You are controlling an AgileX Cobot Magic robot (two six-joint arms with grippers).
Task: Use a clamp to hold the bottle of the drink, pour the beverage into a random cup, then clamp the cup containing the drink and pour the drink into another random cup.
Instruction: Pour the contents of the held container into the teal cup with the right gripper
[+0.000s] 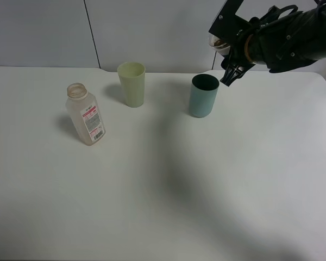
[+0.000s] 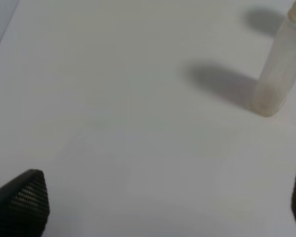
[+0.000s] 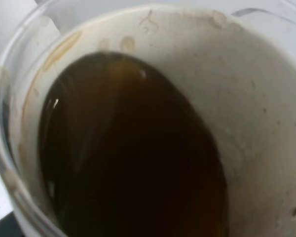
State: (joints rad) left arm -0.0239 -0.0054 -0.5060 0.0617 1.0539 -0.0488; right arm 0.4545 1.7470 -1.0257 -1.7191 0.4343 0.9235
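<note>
The right end effector (image 1: pixel 227 58) is clamped around the cup containing the drink (image 1: pixel 219 43), held high over the desk's (image 1: pixel 206 190) far edge, right of middle. Dark drink (image 3: pixel 133 158) pools against one wall, so the cup looks tilted. The teal cup (image 1: pixel 204 96) stands upright just below it, a little toward the left edge; the pour depends on bringing the lip over that mouth. The left end effector (image 2: pixel 160 202) hangs wide and empty. The bottle (image 1: pixel 87 115) stands uncapped near the left edge.
</note>
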